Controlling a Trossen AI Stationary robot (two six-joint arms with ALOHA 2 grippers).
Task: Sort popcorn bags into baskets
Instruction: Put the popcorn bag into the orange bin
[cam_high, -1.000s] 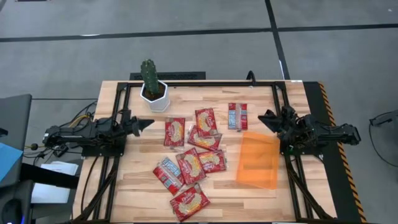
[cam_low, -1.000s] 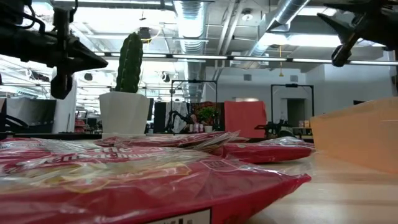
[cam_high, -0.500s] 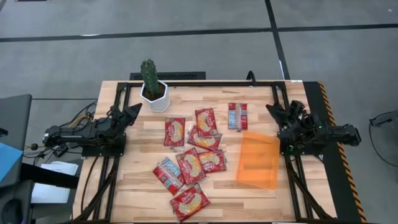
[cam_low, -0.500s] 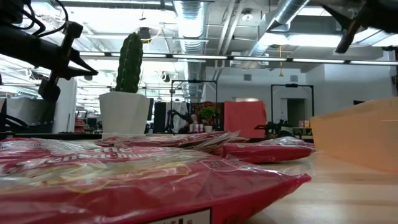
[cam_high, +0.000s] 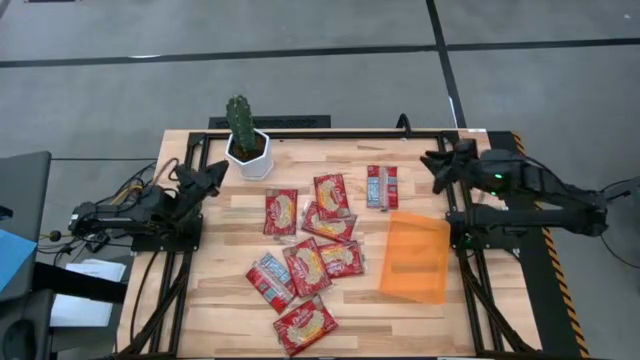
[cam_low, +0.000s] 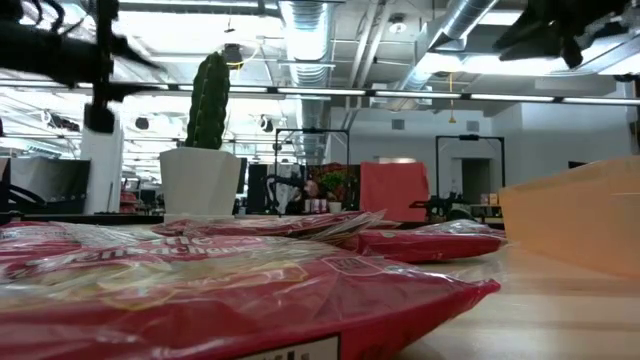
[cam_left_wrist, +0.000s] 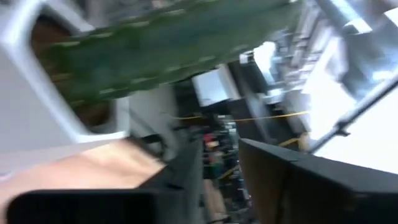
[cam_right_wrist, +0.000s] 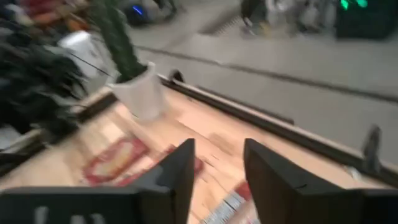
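Several red popcorn bags lie flat in a loose, partly overlapping cluster at the table's middle. One more bag lies apart toward the far right. The translucent orange tray rests flat on the wood to the right of the cluster, with nothing in it. My left gripper hovers open near the table's far left, next to the cactus pot. My right gripper is open and raised over the far right part of the table, beyond the tray. In the right wrist view its open fingers point across the table toward the pot.
A white hexagonal pot with a green cactus stands near the far left edge and fills the left wrist view. A black frame runs around the table. Bare wood lies along the near right.
My left gripper has moved slightly toward the far edge, turned toward the cactus pot and risen. My right arm has swung toward the far edge, reaching out over the table's right side. The bags and the tray have stayed in place.
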